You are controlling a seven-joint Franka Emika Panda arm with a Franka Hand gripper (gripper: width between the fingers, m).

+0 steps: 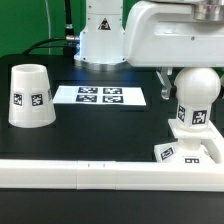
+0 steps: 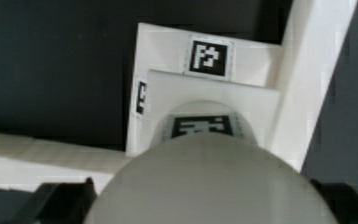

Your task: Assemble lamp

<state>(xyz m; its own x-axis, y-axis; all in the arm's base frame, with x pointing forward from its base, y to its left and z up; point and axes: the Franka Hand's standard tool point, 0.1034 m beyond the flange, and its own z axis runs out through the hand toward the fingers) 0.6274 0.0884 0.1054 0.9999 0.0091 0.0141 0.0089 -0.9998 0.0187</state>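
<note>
The white bulb (image 1: 197,104) stands upright with its stem in the flat square base (image 1: 186,152) at the exterior view's right. My gripper (image 1: 193,88) comes down from above, with one black finger (image 1: 168,86) against the side of the bulb's round head. In the wrist view the bulb's head (image 2: 197,170) fills the space between my two dark fingers (image 2: 55,204), and the tagged base (image 2: 208,58) lies beyond it. The jaws look shut on the bulb. The tapered shade (image 1: 30,97) stands alone, wide end down, at the exterior view's left.
The marker board (image 1: 100,96) lies flat behind the middle of the table. A long white rail (image 1: 90,173) runs along the front edge, and the base sits against it; it also shows in the wrist view (image 2: 311,90). The robot's white pedestal (image 1: 100,40) stands at the back.
</note>
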